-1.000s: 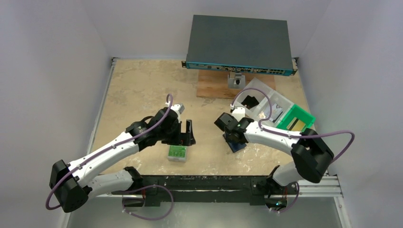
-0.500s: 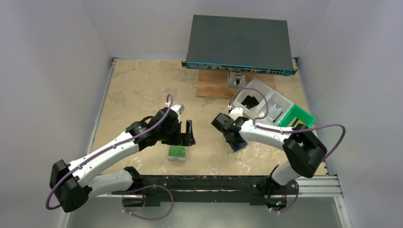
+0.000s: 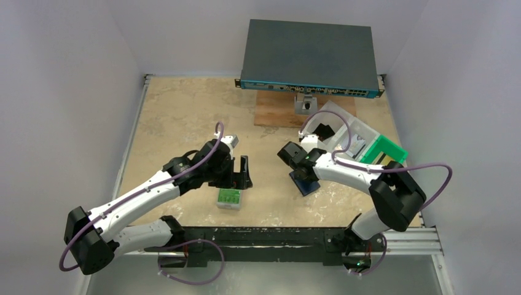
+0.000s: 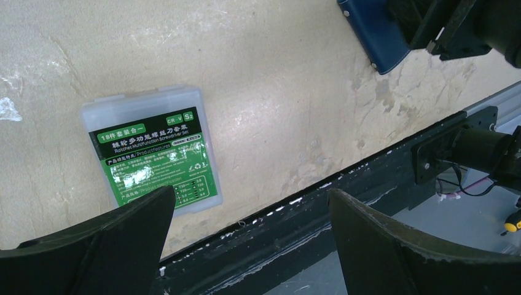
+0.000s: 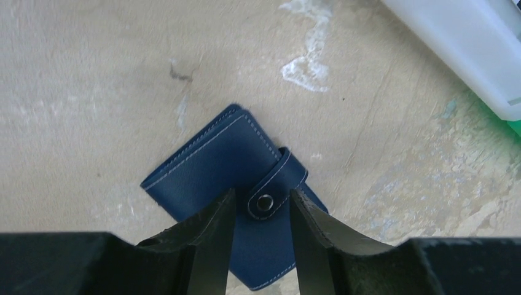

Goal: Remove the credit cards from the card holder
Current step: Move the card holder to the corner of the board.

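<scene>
Left hand [image 4: 252, 195] is spread wide, grasping nothing, hovering left of the card holder [image 5: 203, 169] over a translucent case [image 4: 153, 153]. Only the left wrist view makes its green label readable. Card holder lies flat on the counter [image 5: 92, 74], snapped closed, inside hidden. Only the right wrist view shows the right hand [image 5: 261, 196] straddling the snap tab [image 5: 281, 173], fingers half closed. Not pinching it yet. In the top view the arm covers most of the holder.
</scene>
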{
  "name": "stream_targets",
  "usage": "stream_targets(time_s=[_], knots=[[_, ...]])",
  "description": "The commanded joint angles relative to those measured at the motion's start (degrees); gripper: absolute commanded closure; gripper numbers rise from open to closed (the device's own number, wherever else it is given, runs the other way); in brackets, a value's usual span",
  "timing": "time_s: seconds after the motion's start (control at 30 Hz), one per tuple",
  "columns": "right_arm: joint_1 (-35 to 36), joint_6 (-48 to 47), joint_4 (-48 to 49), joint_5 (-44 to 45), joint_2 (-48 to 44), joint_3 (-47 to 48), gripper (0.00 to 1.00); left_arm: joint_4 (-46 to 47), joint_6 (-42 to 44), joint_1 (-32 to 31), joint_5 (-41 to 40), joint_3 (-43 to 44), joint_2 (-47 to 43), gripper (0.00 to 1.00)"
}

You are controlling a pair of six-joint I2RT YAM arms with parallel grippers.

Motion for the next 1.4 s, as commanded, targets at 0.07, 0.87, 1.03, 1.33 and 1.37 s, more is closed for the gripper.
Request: stream_targets(time_s=[0.07,0.87,1.03,1.33,1.37], knots=[[-4.06,-2.60,4.90,-1.69,-1.19,-1.83,0.65,0.19,1.00,-0.29,0.29,2.56,-0.38,0.04],[-3.14,10.58,22.95,-28.11,-10.77,-18.13,0.82,2.04,-0.21,-0.27,1.58,0.72,0.56,0.04],[0.64,22.12,36.00,-34.30,-10.34,-22.06,0.86,2.89,-0.54,-0.25,2.45,-0.31,0.97,0.04],[6.47,13.66,20.94,-20.86,-13.44,-9.55,0.69,4.66,-1.09,-0.37,4.28,-2.14,1.11,0.13],[7.93,11.30,18.88,-18.66,-12.78,-7.28,0.67,4.72,-1.19,-0.33,4.33,-2.20,1.07,0.14]])
